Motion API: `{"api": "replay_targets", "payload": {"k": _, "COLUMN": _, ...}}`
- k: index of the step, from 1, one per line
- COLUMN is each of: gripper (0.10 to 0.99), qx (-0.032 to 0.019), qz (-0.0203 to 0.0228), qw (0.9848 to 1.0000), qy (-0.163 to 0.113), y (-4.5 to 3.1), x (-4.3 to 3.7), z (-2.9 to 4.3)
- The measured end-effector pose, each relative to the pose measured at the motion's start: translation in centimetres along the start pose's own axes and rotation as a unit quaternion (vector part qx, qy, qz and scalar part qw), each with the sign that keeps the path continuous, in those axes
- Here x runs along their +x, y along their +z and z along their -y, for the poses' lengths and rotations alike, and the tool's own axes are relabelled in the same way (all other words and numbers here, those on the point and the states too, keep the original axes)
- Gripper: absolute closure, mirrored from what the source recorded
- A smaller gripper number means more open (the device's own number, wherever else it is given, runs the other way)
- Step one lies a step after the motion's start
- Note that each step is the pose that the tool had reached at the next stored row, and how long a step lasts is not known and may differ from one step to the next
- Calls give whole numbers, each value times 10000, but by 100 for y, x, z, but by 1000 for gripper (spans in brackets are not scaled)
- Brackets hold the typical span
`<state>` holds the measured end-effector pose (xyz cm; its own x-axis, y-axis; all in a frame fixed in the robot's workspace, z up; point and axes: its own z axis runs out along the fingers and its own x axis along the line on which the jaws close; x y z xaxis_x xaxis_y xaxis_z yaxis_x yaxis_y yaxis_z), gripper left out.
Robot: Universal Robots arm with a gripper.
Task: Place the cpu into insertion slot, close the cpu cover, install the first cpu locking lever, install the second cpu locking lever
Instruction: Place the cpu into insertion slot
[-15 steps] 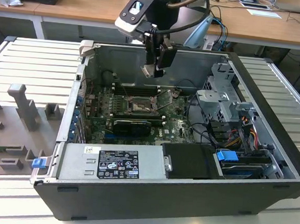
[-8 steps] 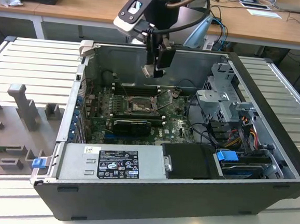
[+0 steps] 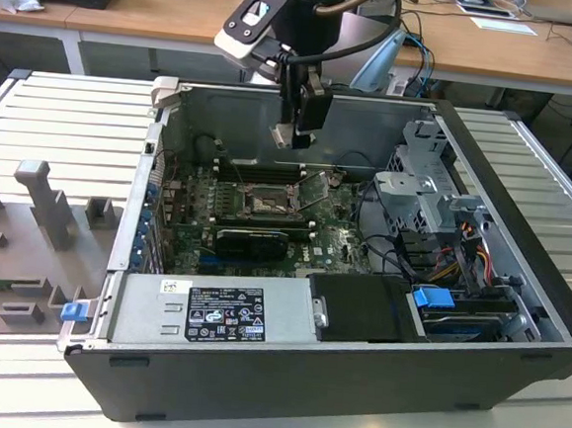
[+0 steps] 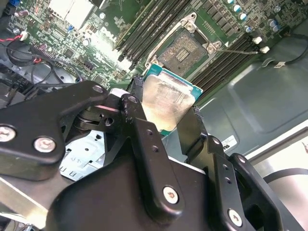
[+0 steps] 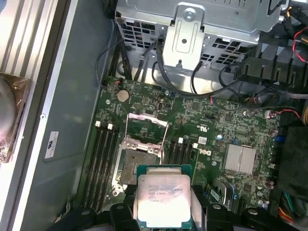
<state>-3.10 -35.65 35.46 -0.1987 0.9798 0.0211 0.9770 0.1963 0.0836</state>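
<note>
Two black fingers (image 4: 139,125) of the gripper (image 4: 166,103) are closed on opposite edges of the cpu (image 4: 169,96), which sits flat between the jaws with its pale silver face turned toward both wrist cameras and its green border showing past the fingertips. In the first wrist view the cpu (image 5: 163,199) hangs clear of the motherboard (image 5: 226,120) and overlaps one edge of the insertion slot (image 5: 130,166), not seated in it. The slot's dark centre lies bare, and the cpu cover (image 5: 147,129) is swung open just beside it, its square window over the green board. Long black memory slots (image 5: 101,161) flank the socket. In the exterior view the gripper (image 3: 295,126) hovers inside the open computer case (image 3: 352,378), above the insertion slot (image 3: 265,204). Faint lines of print cross the chip's face (too small to make out), a white sticker (image 5: 51,144) is on the grey case wall, and a black-and-white label (image 3: 224,313) covers the power supply (image 3: 149,312).
</note>
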Motion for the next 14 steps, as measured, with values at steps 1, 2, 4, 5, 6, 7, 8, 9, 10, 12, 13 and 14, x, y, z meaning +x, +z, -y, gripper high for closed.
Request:
{"api": "replay_targets", "payload": {"k": 1, "gripper": 557, "qx": -1, "qz": 3, "qw": 10000, "qy": 31, "y": 0, "x": 0, "z": 0}}
{"api": "replay_targets", "payload": {"k": 2, "gripper": 557, "qx": -1, "qz": 5, "qw": 10000, "qy": 59, "y": 0, "x": 0, "z": 0}}
{"api": "replay_targets", "payload": {"k": 4, "gripper": 557, "qx": -2, "qz": 8, "qw": 10000, "qy": 92, "y": 0, "x": 0, "z": 0}}
{"api": "replay_targets", "payload": {"k": 5, "gripper": 557, "qx": -3, "qz": 10, "qw": 9999, "qy": 124, "y": 0, "x": 0, "z": 0}}
{"api": "replay_targets", "payload": {"k": 6, "gripper": 557, "qx": -3, "qz": 13, "qw": 9999, "qy": 150, "y": 0, "x": 0, "z": 0}}
{"api": "replay_targets", "payload": {"k": 7, "gripper": 557, "qx": -4, "qz": 15, "qw": 9998, "qy": 178, "y": 0, "x": 0, "z": 0}}
{"api": "replay_targets", "payload": {"k": 8, "gripper": 557, "qx": -4, "qz": 17, "qw": 9998, "qy": 201, "y": 1, "x": 0, "z": 0}}
{"api": "replay_targets", "payload": {"k": 9, "gripper": 557, "qx": -5, "qz": 20, "qw": 9997, "qy": 231, "y": 1, "x": 0, "z": 0}}
{"api": "replay_targets", "payload": {"k": 10, "gripper": 557, "qx": -6, "qz": 21, "qw": 9997, "qy": 253, "y": 1, "x": 0, "z": 0}}
{"api": "replay_targets", "payload": {"k": 12, "gripper": 557, "qx": -6, "qz": 24, "qw": 9996, "qy": 286, "y": 1, "x": 0, "z": 0}}
{"api": "replay_targets", "payload": {"k": 13, "gripper": 557, "qx": -7, "qz": 27, "qw": 9995, "qy": 316, "y": 1, "x": 0, "z": 0}}
{"api": "replay_targets", "payload": {"k": 14, "gripper": 557, "qx": -7, "qz": 28, "qw": 9994, "qy": 339, "y": 1, "x": 0, "z": 0}}
